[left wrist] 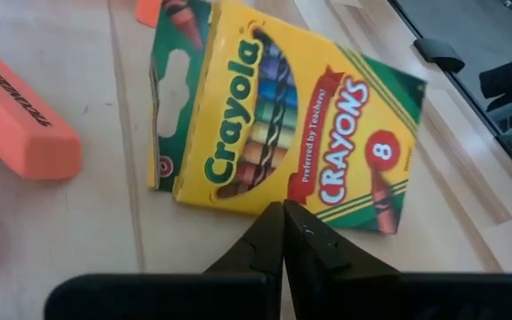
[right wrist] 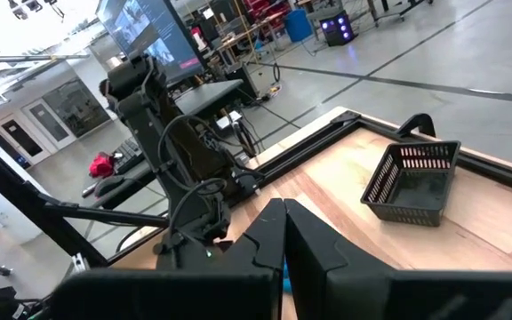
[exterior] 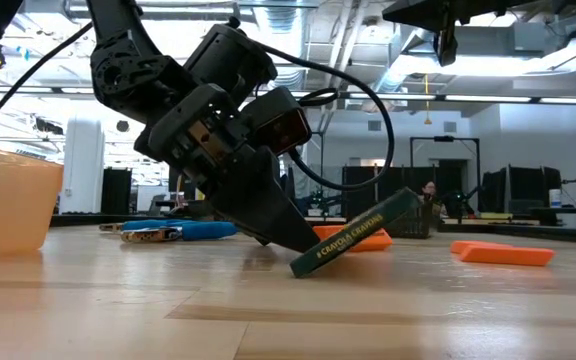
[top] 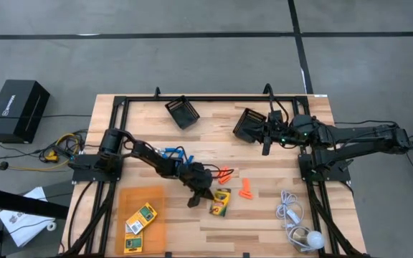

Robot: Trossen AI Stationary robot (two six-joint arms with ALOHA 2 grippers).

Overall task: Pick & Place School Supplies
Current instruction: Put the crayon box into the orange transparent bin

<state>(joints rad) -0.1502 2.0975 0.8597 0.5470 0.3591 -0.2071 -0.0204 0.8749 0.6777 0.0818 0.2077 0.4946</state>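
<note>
A yellow-and-green crayon box (left wrist: pixel 283 116) lies mid-table (top: pixel 221 203), tilted in the low view (exterior: pixel 358 232): its lower edge is on the wood, its far edge raised. My left gripper (left wrist: pixel 283 212), shut, slants down onto it (exterior: pixel 293 238). Orange pieces (top: pixel 246 188) (top: pixel 225 174) and the blue-handled scissors (top: pixel 172 154) lie flat on the wood nearby. Two more crayon boxes (top: pixel 140 218) lie in the orange tray (top: pixel 156 195). My right gripper (right wrist: pixel 284 213), shut on nothing, hangs high at the far right (top: pixel 266 147). My left gripper meets the crayon box's near long edge (left wrist: pixel 278 197) with its shut fingertips, slanting down from the table's left. Nothing is between the fingers. Whether the tips sit on the edge or under it I cannot tell. The box stays tilted, its lower edge (exterior: pixel 303 268) on the table.
Two black mesh bins stand at the far side, one (top: pixel 183 112) left of centre, one (top: pixel 249 125) beside my right gripper. A white cord with a round bulb (top: pixel 297 223) lies at the near right. Bare wood lies between the crayon box and the tray.
</note>
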